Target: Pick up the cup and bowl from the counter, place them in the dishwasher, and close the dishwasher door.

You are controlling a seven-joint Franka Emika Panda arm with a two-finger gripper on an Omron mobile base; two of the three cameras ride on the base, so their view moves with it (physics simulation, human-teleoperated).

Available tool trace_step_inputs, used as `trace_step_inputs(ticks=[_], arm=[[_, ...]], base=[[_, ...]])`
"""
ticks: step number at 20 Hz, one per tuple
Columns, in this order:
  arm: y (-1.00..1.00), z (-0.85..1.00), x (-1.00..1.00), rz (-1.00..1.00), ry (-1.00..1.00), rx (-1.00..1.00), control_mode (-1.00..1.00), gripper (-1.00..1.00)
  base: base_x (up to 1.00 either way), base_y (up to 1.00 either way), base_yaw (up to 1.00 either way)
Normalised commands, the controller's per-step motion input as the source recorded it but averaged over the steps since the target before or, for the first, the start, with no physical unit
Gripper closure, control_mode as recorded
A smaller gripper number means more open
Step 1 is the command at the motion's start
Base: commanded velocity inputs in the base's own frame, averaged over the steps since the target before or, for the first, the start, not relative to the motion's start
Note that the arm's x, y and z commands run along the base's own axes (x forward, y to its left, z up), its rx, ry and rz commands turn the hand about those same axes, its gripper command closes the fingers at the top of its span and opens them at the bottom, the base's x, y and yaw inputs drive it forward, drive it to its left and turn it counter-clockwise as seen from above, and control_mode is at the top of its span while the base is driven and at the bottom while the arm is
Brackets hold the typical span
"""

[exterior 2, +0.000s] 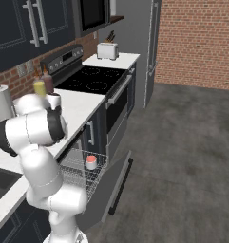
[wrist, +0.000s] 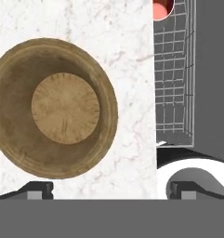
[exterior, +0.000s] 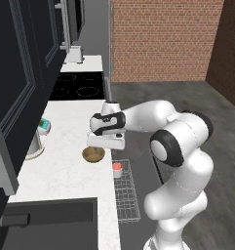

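Observation:
The golden-brown bowl (exterior: 93, 155) (wrist: 55, 108) sits upright on the white marble counter (exterior: 65, 171) (wrist: 127, 46), close to its front edge. My gripper (exterior: 103, 146) (wrist: 111, 189) hovers just above it, open and holding nothing; in the hand view the bowl's right rim lies between the fingertips (wrist: 36, 188). The pinkish-red cup (exterior: 117, 169) (exterior 2: 90, 162) (wrist: 162, 8) stands upright in the dishwasher's pulled-out wire rack (exterior: 126, 195) (exterior 2: 78, 173) (wrist: 174, 83). The dishwasher door (exterior 2: 113, 182) hangs down open. In the right base view my arm hides the bowl.
A black sink (exterior: 50, 219) is set into the counter's near end. A teal-and-white object (exterior: 44, 126) and a white roll (exterior: 33, 146) stand by the wall. Beyond lie the black stovetop (exterior: 77, 85) (exterior 2: 92, 78), a toaster (exterior 2: 107, 50) and two bottles (exterior 2: 40, 88).

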Motion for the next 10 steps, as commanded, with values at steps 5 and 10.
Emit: trace_step_inputs(ticks=[5, 10], arm=[[0.0, -0.14, 0.27, 0.0, 0.0, 0.0, -1.0, -1.0], [0.06, -0.17, 0.23, 0.0, 0.0, 0.0, -1.0, -1.0]], base=[[0.0, 0.0, 0.0], [0.0, 0.0, 0.0]])
